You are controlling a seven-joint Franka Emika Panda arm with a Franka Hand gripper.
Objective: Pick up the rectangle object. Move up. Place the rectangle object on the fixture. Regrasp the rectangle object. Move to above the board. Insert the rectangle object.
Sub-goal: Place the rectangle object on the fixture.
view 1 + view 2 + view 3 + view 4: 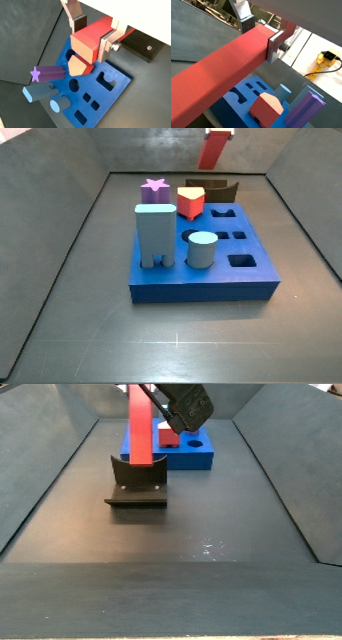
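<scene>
Rectangle object hung at a slant above the fixture, clamped near its top between the gripper's closed fingers. Behind it lay the board.

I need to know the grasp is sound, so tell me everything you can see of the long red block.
The red block is a long plain bar with a square end, matte and smooth. It hangs at a slant, clamped near its top by the gripper, shut on its sides. Its lower end is just above the fixture; contact there cannot be told.
</scene>
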